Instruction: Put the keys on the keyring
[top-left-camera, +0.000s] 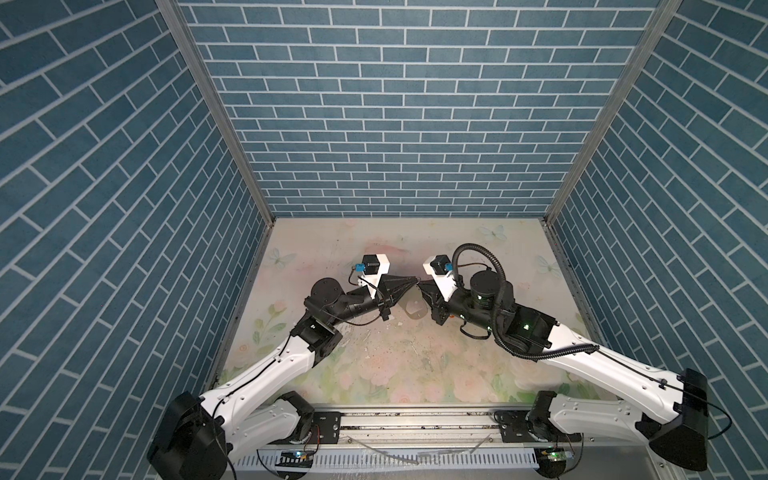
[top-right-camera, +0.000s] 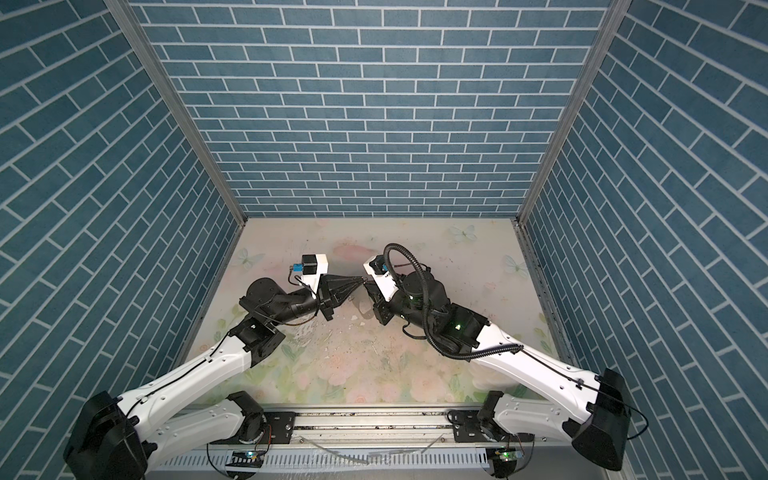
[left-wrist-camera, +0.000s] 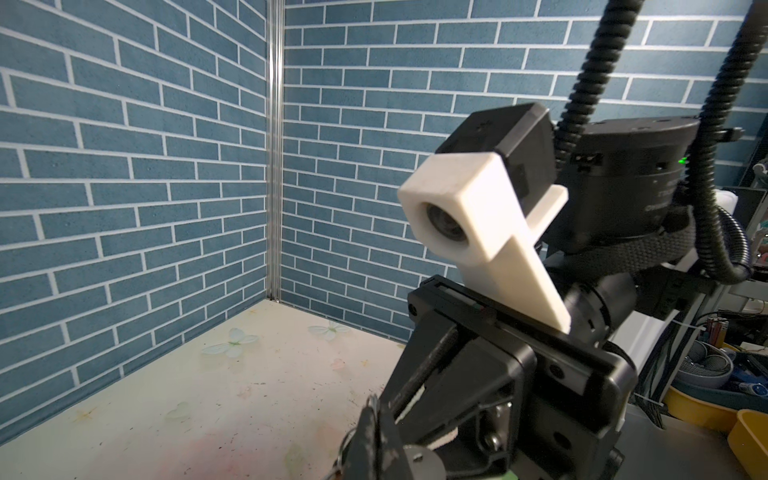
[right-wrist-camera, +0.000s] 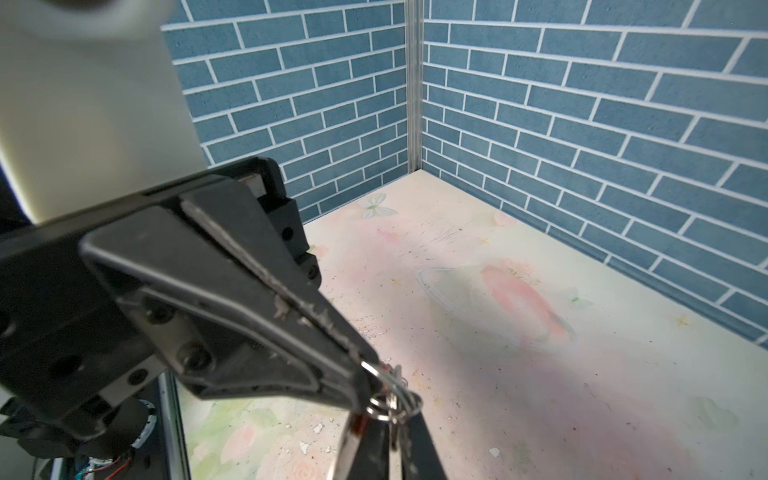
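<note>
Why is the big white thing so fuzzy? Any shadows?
Right wrist view: the white camera mount is very near the lens, so blurred; the silver rings look sharper. Both top views: soft arm shadows on the table.

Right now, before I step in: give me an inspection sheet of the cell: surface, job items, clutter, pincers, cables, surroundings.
surface: floral table mat, scuffed and speckled.
keyring: only small silver rings show, held off the mat where the pincer tips meet; dark loop not made out.
keys: not made out.
clutter: white flakes on the mat; yellow bins outside the cell.
pincers: left pincer and right pincer both shut, tip to tip.
cables: black corrugated conduit loops over the right arm; no snag seen.
surroundings: blue brick-pattern walls on three sides.
</note>
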